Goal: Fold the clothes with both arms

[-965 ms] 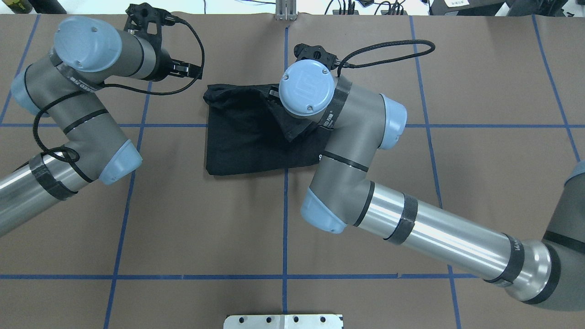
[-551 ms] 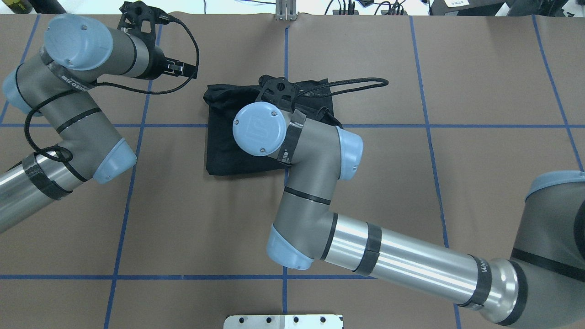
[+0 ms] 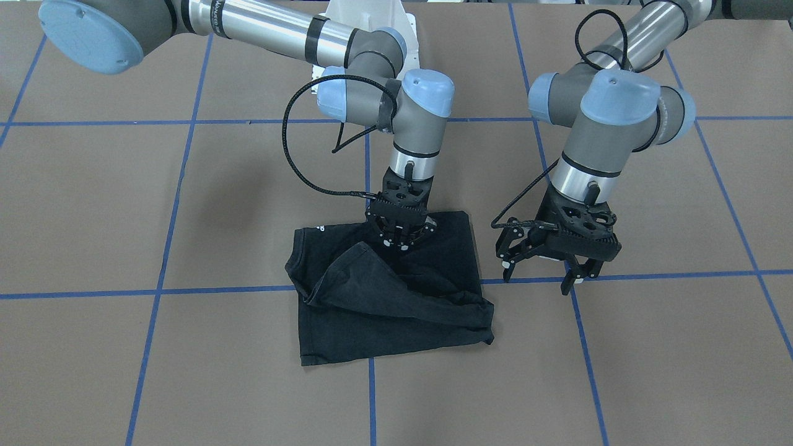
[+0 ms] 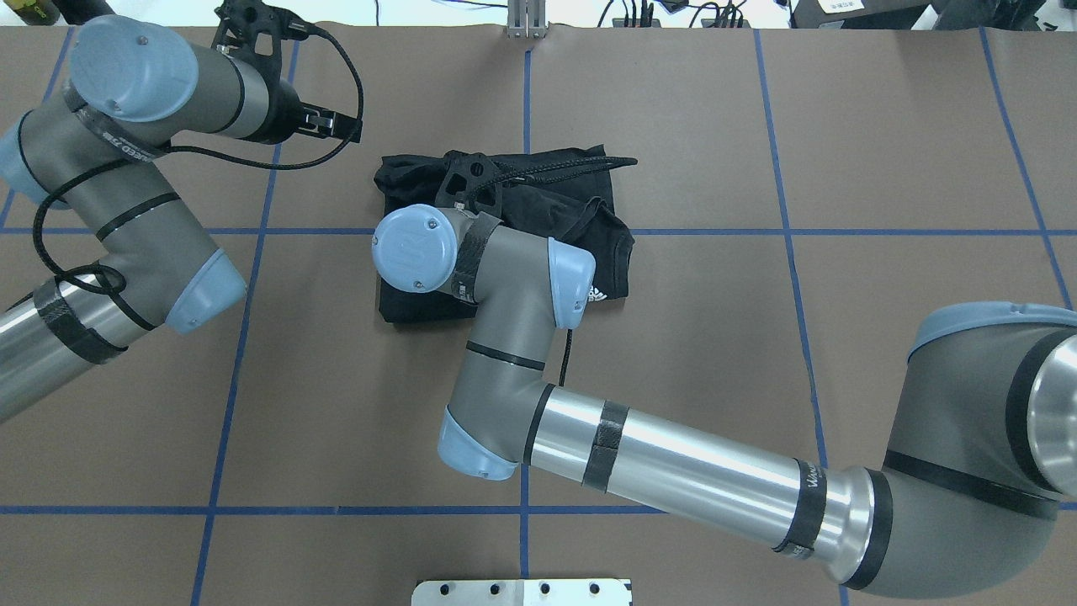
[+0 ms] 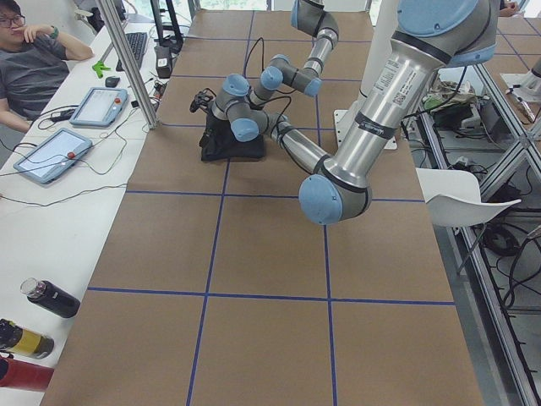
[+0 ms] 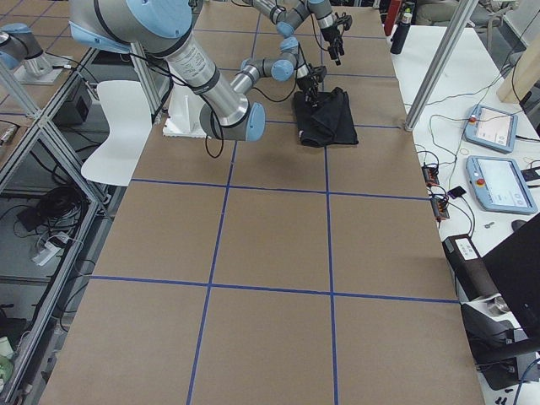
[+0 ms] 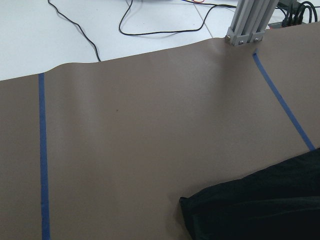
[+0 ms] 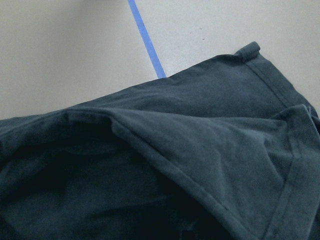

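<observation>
Right gripper (image 3: 399,240), black and two-fingered, is closing just over the black short-sleeved cotton T-shirt (image 3: 396,328). In the overhead view it has come down open toward the shirt within the last second, so I judge it is only now going to grip the cloth. The shirt lies rumpled directly under it on the brown table (image 4: 757,379). Left gripper (image 3: 540,272) hangs spread and empty at the shirt's 10 o'clock, apart from it.

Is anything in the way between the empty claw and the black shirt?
No, nothing visible is. Only bare table lies between the open left gripper and the shirt beside it.
</observation>
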Controlling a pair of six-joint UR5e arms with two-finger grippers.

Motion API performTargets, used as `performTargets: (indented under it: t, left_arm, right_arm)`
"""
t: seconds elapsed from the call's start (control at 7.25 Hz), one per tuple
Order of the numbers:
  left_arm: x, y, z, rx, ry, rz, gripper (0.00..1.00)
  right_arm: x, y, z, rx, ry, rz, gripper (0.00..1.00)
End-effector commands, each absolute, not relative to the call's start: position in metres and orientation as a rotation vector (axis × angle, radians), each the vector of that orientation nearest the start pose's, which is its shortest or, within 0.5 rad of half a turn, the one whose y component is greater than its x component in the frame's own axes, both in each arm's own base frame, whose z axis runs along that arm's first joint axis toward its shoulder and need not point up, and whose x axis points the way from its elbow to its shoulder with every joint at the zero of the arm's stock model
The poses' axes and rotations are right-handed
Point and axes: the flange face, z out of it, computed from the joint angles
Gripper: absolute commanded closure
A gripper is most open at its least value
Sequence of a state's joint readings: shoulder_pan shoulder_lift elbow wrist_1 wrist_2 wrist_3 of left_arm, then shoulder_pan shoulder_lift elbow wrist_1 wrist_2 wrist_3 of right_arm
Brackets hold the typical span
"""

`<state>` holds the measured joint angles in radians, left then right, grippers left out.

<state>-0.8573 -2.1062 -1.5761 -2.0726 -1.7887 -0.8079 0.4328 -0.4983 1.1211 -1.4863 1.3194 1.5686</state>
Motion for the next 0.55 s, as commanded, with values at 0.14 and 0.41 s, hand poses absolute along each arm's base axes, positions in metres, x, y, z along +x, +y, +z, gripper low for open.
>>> performTargets:
  t: [0.14,0.41]
  left_arm:
    - [0.358,-0.596,0.289,0.602,0.872,0.032,0.00]
    - [0.353,-0.598,0.287,0.605,0.870,0.026,0.00]
  right_arm:
    - [-0.685,-0.515,0.175,0.464,-0.554,0.475,1.00]
    - [-0.655,-0.585,0.212,0.546,-0.527,0.419,1.00]
